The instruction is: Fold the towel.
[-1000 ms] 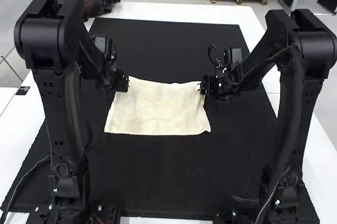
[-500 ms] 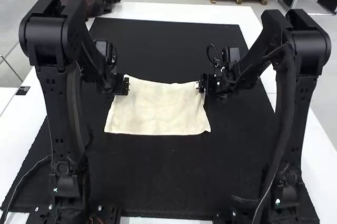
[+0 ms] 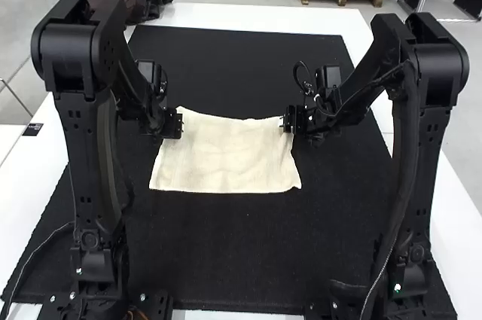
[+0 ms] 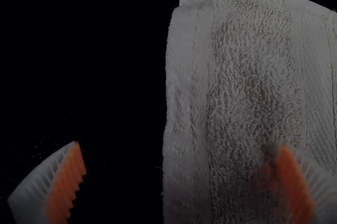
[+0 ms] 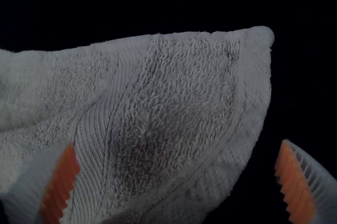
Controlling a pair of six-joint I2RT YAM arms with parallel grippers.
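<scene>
Your left tool [image 3: 178,125] has its fingers spread wide, with nothing pinched between them, and it sits at the far left corner of the towel [image 3: 226,156]. Your right tool [image 3: 288,121] is in the same state at the far right corner, its fingers well apart and gripping nothing.

You have the towel lying flat, with slight ripples, on the black mat [image 3: 241,64], which covers much of the white desk [image 3: 248,16]. It is cream coloured and roughly rectangular, between your two tools. Its near edge runs nearly straight, the far edge dips a little in the middle, and the sides lean inward toward the far end.

Look through the left wrist view and you see one orange pad [image 4: 297,187] over the towel and the other beyond its side edge, over dark ground. Near the corner that edge has a small step, and a woven band runs alongside the looped pile.

In your right wrist view, a rounded corner of the towel lies between the fingers; one pad [image 5: 60,182] overlaps the cloth, the other is past its edge. You can also make out a woven band and a soft crease there. Whether either tool's fingertips touch the fabric, you cannot tell.
</scene>
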